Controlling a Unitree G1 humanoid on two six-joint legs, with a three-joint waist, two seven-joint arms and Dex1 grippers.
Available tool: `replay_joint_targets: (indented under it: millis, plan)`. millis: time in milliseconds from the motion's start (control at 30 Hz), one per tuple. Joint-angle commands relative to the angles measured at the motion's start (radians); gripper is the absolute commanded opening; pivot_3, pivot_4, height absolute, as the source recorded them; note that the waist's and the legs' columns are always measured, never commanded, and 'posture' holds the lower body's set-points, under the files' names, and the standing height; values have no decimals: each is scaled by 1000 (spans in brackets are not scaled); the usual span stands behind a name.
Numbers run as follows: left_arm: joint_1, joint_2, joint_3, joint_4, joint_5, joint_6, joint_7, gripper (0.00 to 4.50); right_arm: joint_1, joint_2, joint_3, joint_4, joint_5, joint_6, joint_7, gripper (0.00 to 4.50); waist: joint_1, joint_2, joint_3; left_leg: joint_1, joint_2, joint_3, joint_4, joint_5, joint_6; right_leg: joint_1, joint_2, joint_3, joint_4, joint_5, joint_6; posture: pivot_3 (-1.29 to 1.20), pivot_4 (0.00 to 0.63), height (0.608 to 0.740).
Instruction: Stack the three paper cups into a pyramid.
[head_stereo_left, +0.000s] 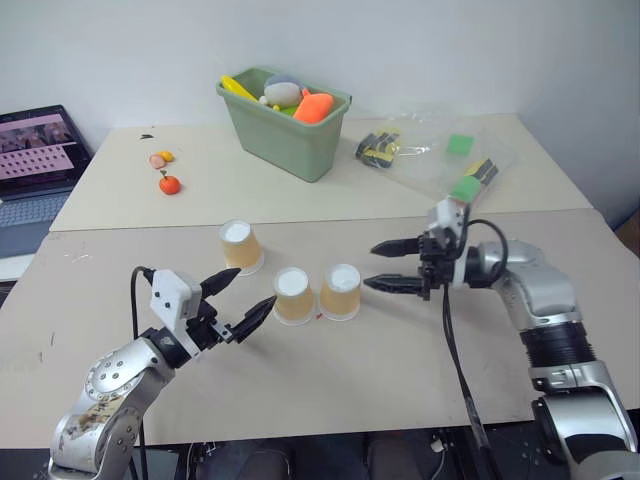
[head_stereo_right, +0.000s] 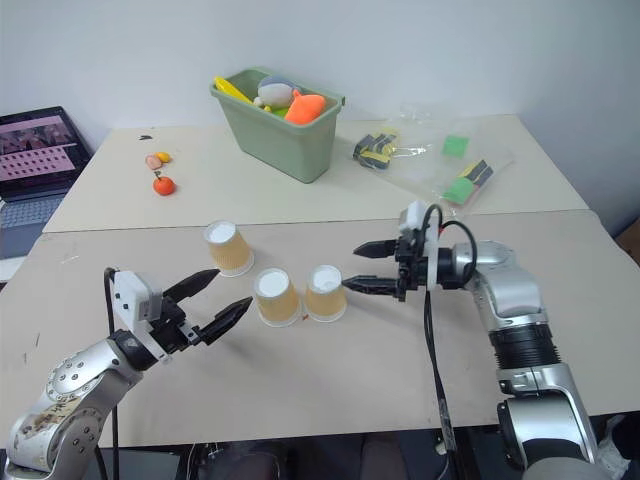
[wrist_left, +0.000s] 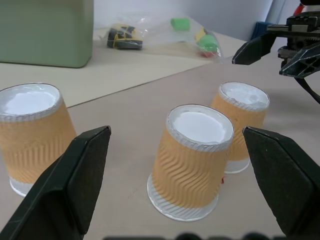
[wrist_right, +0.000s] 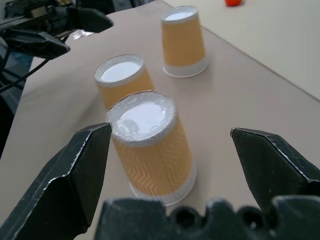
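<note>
On surface (head_stereo_left: 420, 350), we see two cups (head_stereo_left: 294, 295) (head_stereo_left: 341, 291) upturned, touching: pyramid base. Third cup (head_stereo_left: 241, 246) apart, unstacked. Left pincer (head_stereo_left: 247, 297), right pincer (head_stereo_left: 386, 266) both wide, empty, flanking pair.

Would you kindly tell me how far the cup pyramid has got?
Two upside-down cups, middle and right, stand side by side as a base. Nothing is in hand: the left claw and right claw are both open and empty. The third cup stands apart on the table, yet to go on top.
</note>
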Motion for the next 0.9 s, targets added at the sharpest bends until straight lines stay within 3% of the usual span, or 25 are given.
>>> replay_joint_targets:
  millis: [33, 200, 433, 900]
  plan:
    - [33, -13, 148, 29, -85, 10, 42, 4500, 60, -67, -96, -75, 65, 51, -10, 4455, 1, 0, 0, 0, 0, 0, 0, -1, 1, 0, 0, 0, 0, 0, 0, 0, 150, 740]
    - [-46, -14, 184, 114, -64, -6, 96, 4500, 80, -62, -129, -174, 107, 84, -79, 4455, -2, 0, 0, 1, 0, 1, 1, -1, 1, 0, 0, 0, 1, 0, 0, 0, 150, 740]
    - [-165, 1, 81, 222, 49, -33, 82, 4500, 154, -47, -139, -300, 151, 99, -160, 4455, 1, 0, 0, 1, 0, 1, 1, 0, 0, 1, 0, 0, 0, 1, 0, 0, 150, 740]
    - [-359, -8, -9, 454, 194, -103, 58, 4500, 221, -40, -174, -376, 199, 99, -253, 4455, -1, -1, 0, 0, 0, 1, 1, 0, 0, 1, 0, 0, 0, 1, 0, 0, 150, 740]
